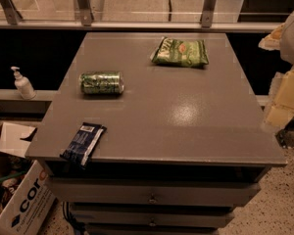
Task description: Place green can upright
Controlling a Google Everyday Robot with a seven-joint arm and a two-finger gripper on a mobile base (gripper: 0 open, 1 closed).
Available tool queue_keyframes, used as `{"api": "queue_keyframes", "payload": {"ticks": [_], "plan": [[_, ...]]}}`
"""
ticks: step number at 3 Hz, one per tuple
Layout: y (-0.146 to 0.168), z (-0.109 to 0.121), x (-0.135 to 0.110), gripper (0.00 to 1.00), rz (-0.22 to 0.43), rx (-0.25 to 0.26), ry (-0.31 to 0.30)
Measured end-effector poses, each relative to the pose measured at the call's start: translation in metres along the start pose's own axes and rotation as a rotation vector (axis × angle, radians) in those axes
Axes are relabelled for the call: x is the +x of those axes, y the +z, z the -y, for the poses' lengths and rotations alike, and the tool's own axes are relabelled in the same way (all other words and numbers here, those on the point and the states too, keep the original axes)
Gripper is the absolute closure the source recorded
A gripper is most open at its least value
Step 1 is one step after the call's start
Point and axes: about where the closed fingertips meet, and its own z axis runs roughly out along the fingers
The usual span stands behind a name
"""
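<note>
- Gripper [278, 109] sits out at 3 o'clock, past the right edge of the table [196, 131], a pale blur up in the air. It is open.
- It touches nothing on the tabletop and is well apart from the can.
- One green can [101, 82], and it's down on its side at about 10 o'clock on the tabletop, long axis running left to right, nothing touching it.
- One green snack bag [180, 52], lying flat near the far edge at 12 to 1 o'clock.
- One dark blue wrapper [83, 142] at 7 o'clock, its near end hanging over the front edge.
- One white pump bottle [22, 83], off the table on the ledge at 9 o'clock.
- One cardboard box [20, 203] on the floor at 8 o'clock, beside the table's drawers [152, 196].
</note>
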Motion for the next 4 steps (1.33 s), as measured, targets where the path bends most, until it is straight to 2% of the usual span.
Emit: {"api": "queue_keyframes", "payload": {"ticks": [1, 3, 4], "plan": [[0.0, 0.0, 0.0, 0.0, 0.0, 0.0, 0.0], [0.02, -0.003, -0.051, 0.0, -0.044, 0.079, -0.077], [0.035, -0.003, -0.08, 0.0, -0.065, 0.098, -0.113]]}}
